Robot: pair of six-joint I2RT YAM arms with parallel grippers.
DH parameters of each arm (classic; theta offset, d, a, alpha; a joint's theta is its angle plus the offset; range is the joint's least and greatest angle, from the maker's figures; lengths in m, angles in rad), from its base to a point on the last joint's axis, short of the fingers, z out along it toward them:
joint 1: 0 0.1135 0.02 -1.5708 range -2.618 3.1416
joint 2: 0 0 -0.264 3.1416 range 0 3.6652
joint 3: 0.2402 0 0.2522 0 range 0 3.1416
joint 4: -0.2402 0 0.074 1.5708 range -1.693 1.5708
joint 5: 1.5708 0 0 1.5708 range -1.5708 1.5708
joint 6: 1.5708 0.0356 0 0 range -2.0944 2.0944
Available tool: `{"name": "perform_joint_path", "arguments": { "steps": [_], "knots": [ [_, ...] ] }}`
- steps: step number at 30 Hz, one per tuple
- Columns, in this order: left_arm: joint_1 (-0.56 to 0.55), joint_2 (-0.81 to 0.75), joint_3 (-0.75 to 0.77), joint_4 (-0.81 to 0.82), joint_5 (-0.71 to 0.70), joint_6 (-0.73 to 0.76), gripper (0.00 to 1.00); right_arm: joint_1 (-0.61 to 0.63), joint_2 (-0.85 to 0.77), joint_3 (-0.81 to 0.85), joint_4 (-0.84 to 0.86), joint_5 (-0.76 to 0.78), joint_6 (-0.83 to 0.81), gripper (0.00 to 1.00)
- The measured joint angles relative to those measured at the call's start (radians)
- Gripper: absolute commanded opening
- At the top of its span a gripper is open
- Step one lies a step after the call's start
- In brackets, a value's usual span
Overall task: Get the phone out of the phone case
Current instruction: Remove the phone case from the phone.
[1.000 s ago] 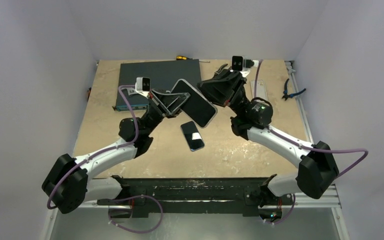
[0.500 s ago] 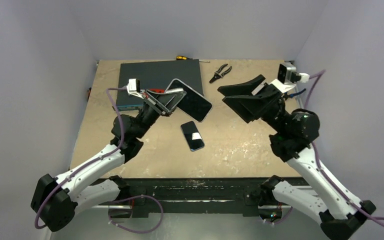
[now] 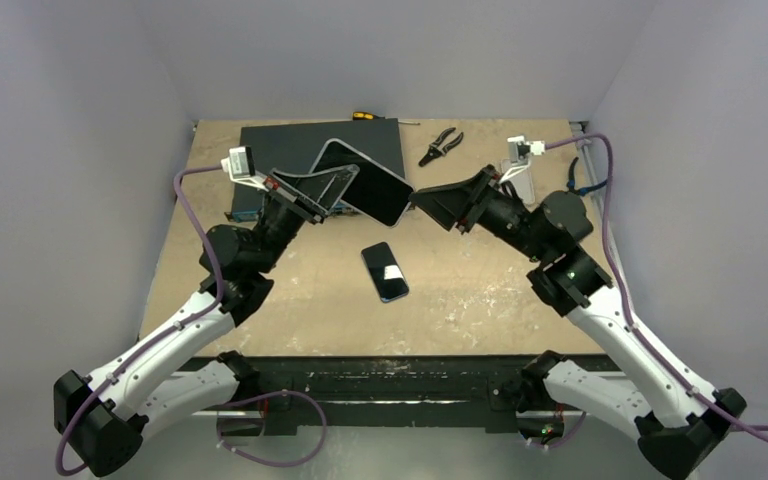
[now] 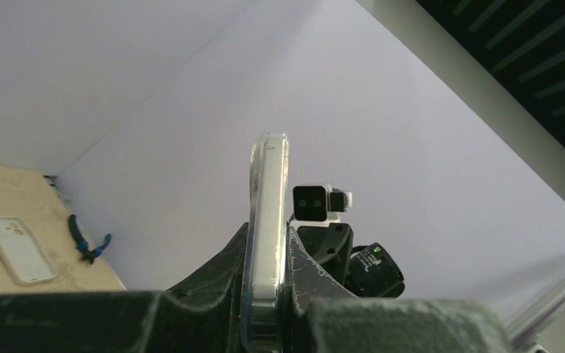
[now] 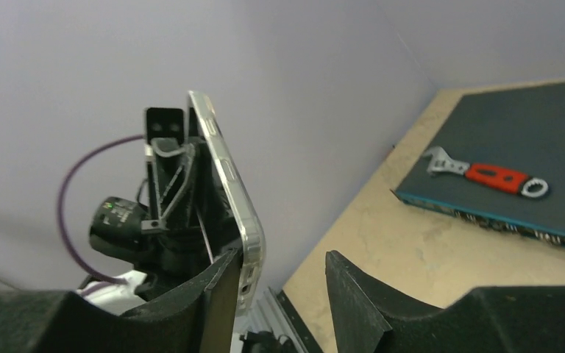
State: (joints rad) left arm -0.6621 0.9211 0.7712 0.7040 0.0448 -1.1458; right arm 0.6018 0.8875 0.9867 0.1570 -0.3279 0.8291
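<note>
Your left gripper (image 3: pixel 338 188) raised, jaws clamped on the case (image 3: pixel 372 190), your right gripper (image 3: pixel 430 203) facing it, jaws apart

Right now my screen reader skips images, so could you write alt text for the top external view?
The left tool holds a cased phone tilted in the air, while the open right tool sits close to its right edge. A second phone lies flat on the table; a dark box and pliers lie farther back.
</note>
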Motion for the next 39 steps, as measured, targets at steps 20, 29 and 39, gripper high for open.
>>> {"name": "perform_joint_path", "arguments": {
  "steps": [20, 29, 39],
  "knots": [
    [0.004, 0.012, 0.007, -0.048, -0.039, 0.085, 0.00, 0.066, 0.082, 0.000, -0.039, -0.002, 0.007, 0.31],
    [0.004, 0.011, 0.007, -0.050, -0.062, 0.091, 0.00, 0.105, 0.112, -0.046, 0.043, -0.035, 0.048, 0.36],
    [0.000, 0.007, 0.007, -0.035, -0.079, 0.062, 0.00, 0.107, 0.115, -0.055, 0.120, -0.061, 0.082, 0.19]
  ]
}}
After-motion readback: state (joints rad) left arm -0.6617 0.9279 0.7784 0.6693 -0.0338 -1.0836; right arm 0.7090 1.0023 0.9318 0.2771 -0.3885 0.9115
